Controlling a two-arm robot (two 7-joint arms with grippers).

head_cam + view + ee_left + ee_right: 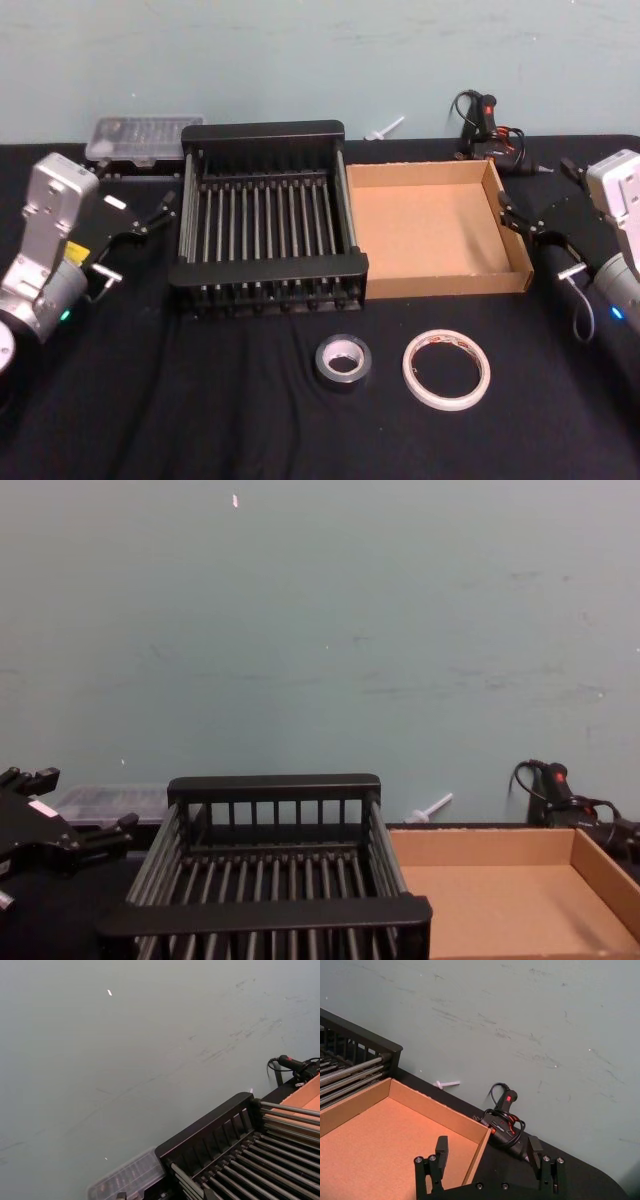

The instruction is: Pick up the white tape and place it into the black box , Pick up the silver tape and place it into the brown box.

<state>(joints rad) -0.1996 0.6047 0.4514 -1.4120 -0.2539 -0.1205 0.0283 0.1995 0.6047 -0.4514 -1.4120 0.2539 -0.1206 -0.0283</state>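
The silver tape (343, 360) lies flat on the black tabletop in front of the black box (270, 268), a slatted crate. To its right lies the white tape (446, 369), in front of the brown box (445, 283), a cardboard tray. Both boxes hold nothing. My left gripper (155, 215) hangs open just left of the crate, also seen in the chest view (75, 802). Open as well, my right gripper (512, 218) hovers at the tray's right wall; in its wrist view the right gripper (488, 1149) has nothing between its fingers.
A clear plastic case (143, 138) sits behind the crate's left corner. A black glue gun with its cable (490, 125) and a small white part (385, 128) lie at the back by the teal wall. The two boxes stand side by side, touching.
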